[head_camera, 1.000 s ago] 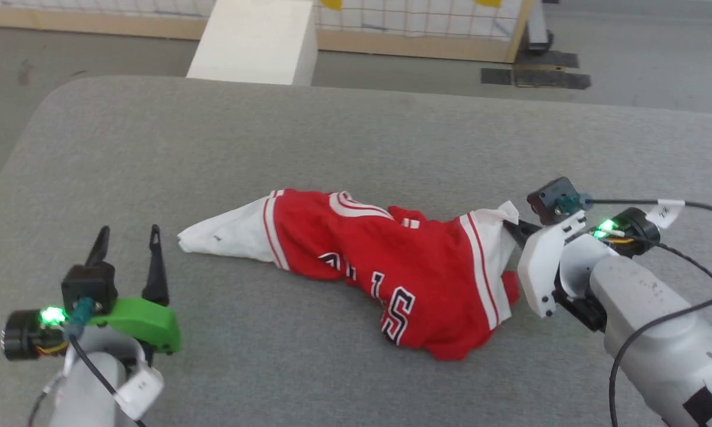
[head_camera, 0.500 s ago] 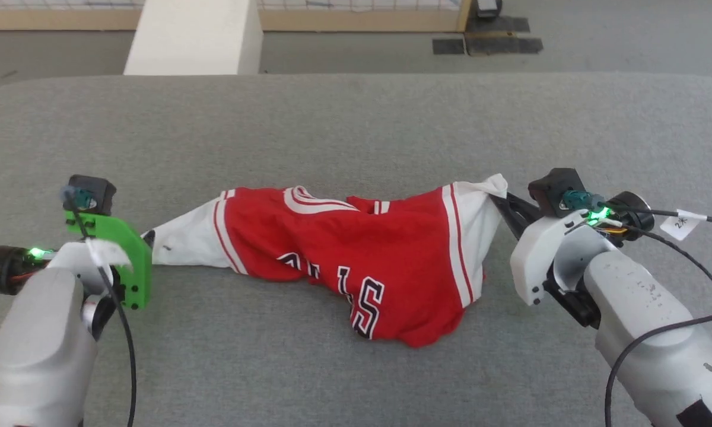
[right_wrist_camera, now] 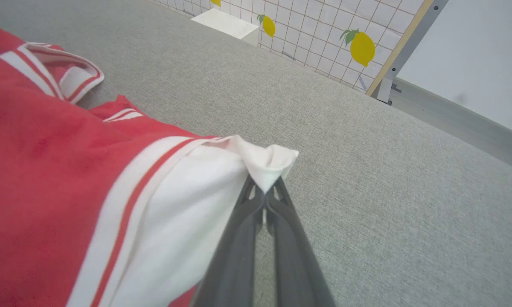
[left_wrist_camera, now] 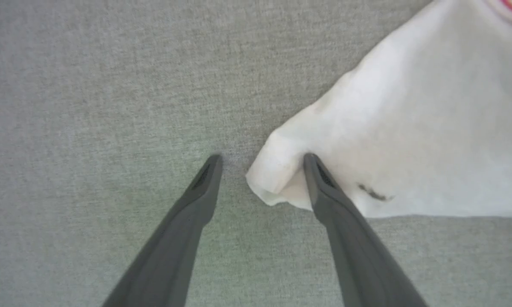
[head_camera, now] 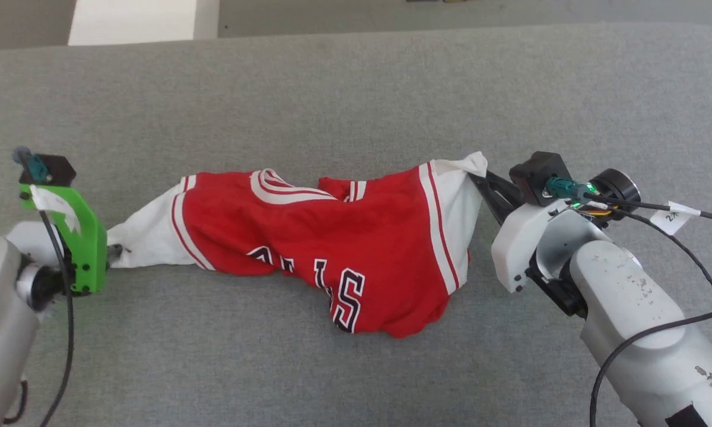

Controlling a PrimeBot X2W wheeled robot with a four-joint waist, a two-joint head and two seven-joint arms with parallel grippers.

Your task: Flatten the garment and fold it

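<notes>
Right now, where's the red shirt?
In the head view the garment lies bunched on the grey table, one white sleeve pinched by the right gripper, the other's tip inside the open left gripper.

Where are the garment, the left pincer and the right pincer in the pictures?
garment [head_camera: 344, 237]: head view, on the red front above the lettering.
left pincer [left_wrist_camera: 262, 158]: left wrist view, midway between its open fingertips, at a white sleeve end.
right pincer [right_wrist_camera: 265, 191]: right wrist view, between its tips, shut on a white sleeve.

Red jersey [head_camera: 356, 237]: black, white-outlined lettering [head_camera: 308, 276] on front, crumpled; only an "S" [head_camera: 347, 299] reads clearly, other letters cut off by folds. White wire tag [head_camera: 676, 214]: starts w/ "2", 2nd char unclear.
</notes>
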